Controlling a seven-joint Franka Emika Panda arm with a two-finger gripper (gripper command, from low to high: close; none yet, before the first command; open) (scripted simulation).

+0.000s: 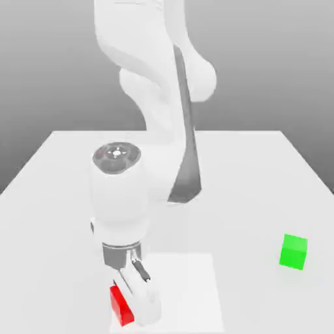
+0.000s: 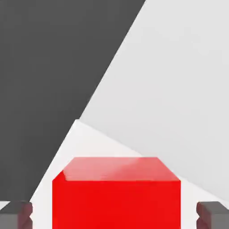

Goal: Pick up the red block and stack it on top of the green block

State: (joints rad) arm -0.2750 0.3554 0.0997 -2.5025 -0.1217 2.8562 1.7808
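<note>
The white two-finger gripper (image 1: 134, 306) is lowered to the white tabletop (image 1: 261, 169) near its front edge, with the bright red cube-shaped block (image 1: 121, 305) lying between its fingers. In the hand view, the red block (image 2: 116, 194) is seen with a dark grey finger pad (image 2: 17, 214) on one side and a second pad on the other side. A strip of white surface is visible between each pad and the block's face, so the fingers are set astride the block with the jaws still apart from it and no contact is made. The pads are cut off by the picture's border, and only their tips are shown. The lower part of the block is cut off the same way.

In the exterior view, much of the red block is hidden behind the white gripper finger, and only a narrow red face is seen on the exterior view's left of that finger. The fingertips themselves are hard to separate from the white table. The bright green cube-shaped block (image 1: 293, 252) rests on the table well apart from the red block, toward the exterior view's right and a little farther back. The top of the white arm (image 1: 153, 78) is cut off by the upper border.
</note>
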